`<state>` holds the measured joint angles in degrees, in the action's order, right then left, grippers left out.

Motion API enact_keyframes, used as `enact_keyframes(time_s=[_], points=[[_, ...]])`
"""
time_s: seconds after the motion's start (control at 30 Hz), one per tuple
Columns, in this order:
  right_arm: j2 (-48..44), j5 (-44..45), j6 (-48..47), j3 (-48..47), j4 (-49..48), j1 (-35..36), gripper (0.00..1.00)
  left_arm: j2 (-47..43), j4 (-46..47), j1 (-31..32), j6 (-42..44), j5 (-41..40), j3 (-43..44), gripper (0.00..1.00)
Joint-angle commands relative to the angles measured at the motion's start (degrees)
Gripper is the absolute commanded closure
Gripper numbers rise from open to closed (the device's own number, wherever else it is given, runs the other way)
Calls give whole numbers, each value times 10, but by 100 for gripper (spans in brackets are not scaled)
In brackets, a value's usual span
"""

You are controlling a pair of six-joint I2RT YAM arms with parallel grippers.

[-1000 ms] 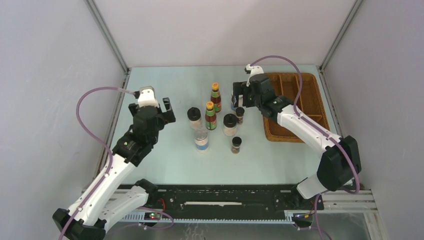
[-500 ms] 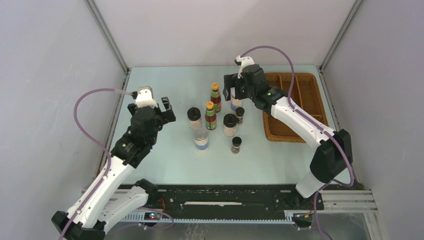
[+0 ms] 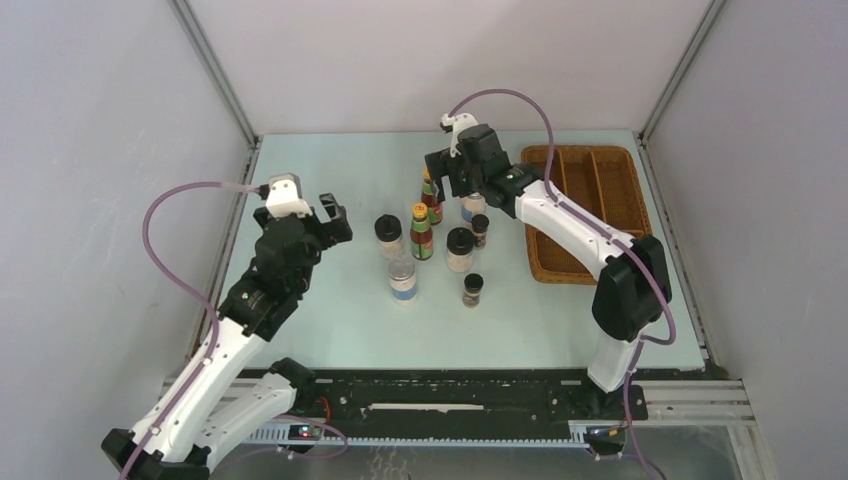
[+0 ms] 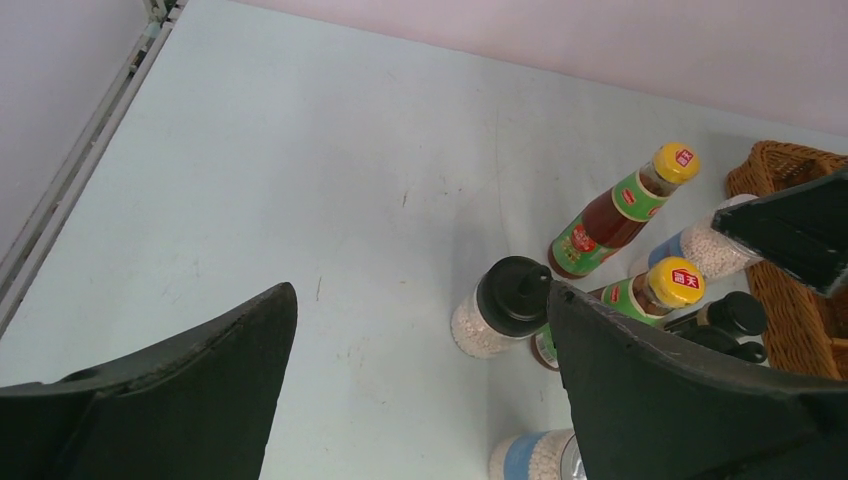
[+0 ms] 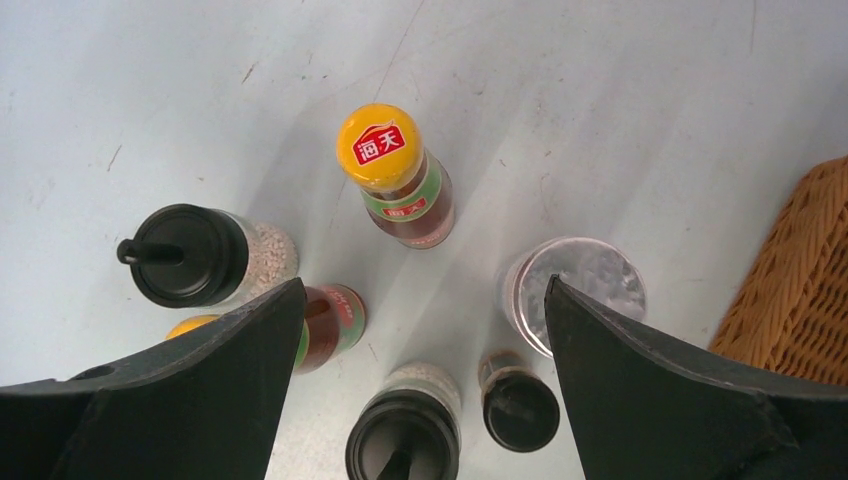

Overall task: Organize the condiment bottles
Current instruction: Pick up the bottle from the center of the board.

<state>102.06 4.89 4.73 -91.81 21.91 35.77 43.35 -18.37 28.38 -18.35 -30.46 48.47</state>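
Toward the table's (image 3: 330, 330) far edge, the right gripper (image 5: 422, 288), fingers apart, hovered over the upright far red bottle (image 5: 395, 175), nearer than the likewise spread left gripper (image 4: 422, 290).

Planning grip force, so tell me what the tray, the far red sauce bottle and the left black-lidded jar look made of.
Tray: woven brown wicker, matte; braided strands show. Far red sauce bottle: clear glossy glass or plastic, unclear which; yellow cap, likely plastic. Left black-lidded jar: clear body showing white grains; glossy black plastic-looking lid.
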Motion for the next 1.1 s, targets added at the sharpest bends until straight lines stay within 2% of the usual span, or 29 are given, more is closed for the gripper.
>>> enact_keyframes(time_s=[0.0,0.63,1.07], points=[[18,-6,-29,-39,-8,6,2,-7,26,3,-13,9,-18,0],[98,-10,-46,-115,-10,11,5,-7,43,3,-14,13,-31,0],[136,-14,-46,-148,-5,10,12,-5,53,3,-9,5,-38,0]])
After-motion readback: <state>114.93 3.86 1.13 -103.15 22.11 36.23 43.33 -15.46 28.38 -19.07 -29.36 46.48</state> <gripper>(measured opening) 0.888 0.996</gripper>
